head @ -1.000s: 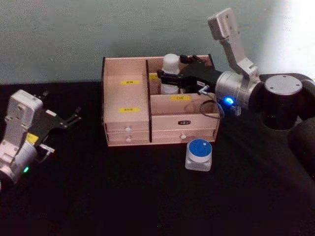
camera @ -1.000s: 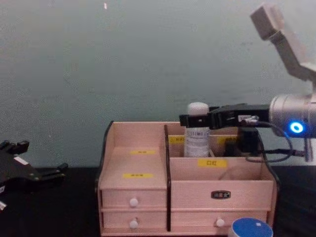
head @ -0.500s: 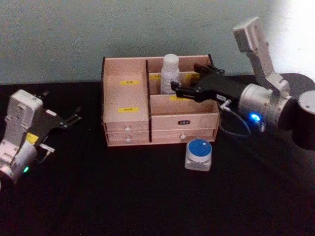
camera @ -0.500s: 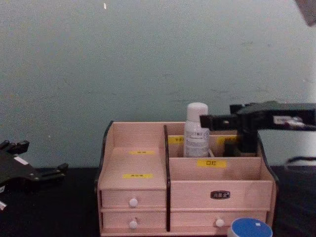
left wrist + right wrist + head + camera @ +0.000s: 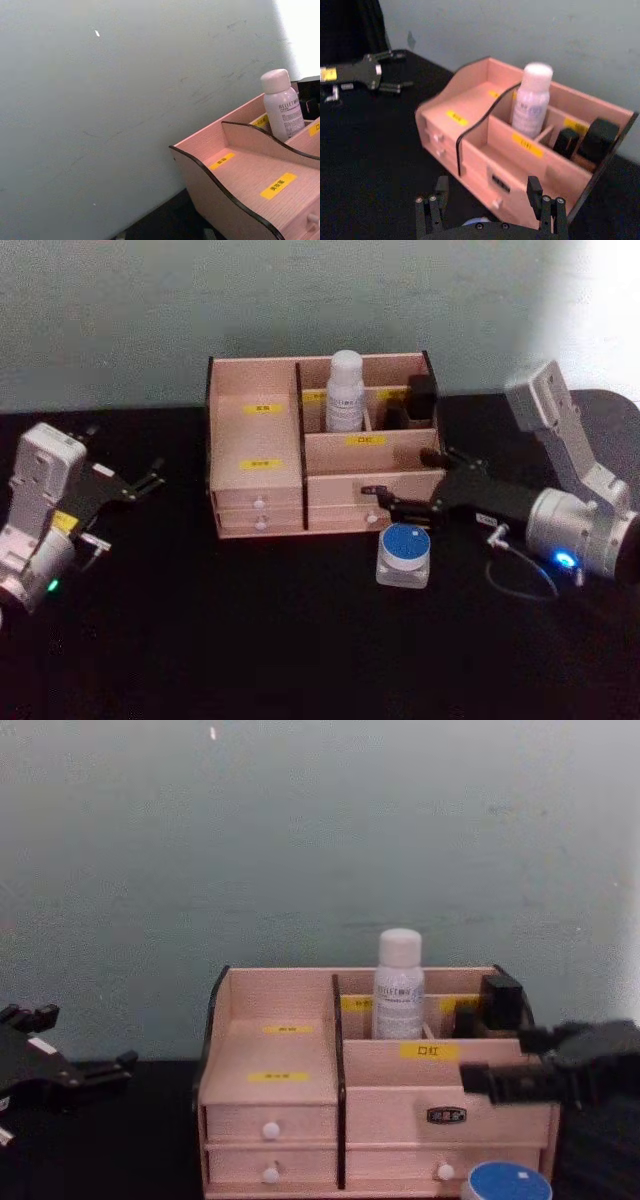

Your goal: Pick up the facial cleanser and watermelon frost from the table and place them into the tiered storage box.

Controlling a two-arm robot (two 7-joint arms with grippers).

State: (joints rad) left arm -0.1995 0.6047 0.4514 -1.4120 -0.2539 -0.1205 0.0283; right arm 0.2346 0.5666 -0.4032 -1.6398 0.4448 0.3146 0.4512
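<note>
Right claw (image 5: 407, 483): I am still moving it above the desk (image 5: 250, 640), just in front of the right-hand drawers of the tiered storage box (image 5: 250, 435). Its jaws are standing wide apart and gripping nothing.

Left claw (image 5: 122, 455): it is sitting idle at the left of the desk, well apart from the box, spread and empty.

Facial cleanser (image 5: 345, 390): the white-capped bottle is standing upright in a back compartment, just right of the centre divider. I am counting this 1 of the 2 items as placed.

Watermelon frost (image 5: 404, 553): I am taking the squat jar with the round blue lid for it. It is sitting on the desk just in front of the box's lower right drawer, close under the right claw and not yet touched.

Step in hand: I am lining the right claw up on the jar for pick number 2.

Doing it well: I am aiming to bring the 2 fingers down on opposite flat sides of the jar, below the lid, centred so it is not skating away as they close. I am keeping the far finger off the drawer knobs.

Placement thinking: the front right compartment is looking free to me. I am planning to lift clear of its front wall and stay away from the bottle and the dark items (image 5: 420, 395) behind.
</note>
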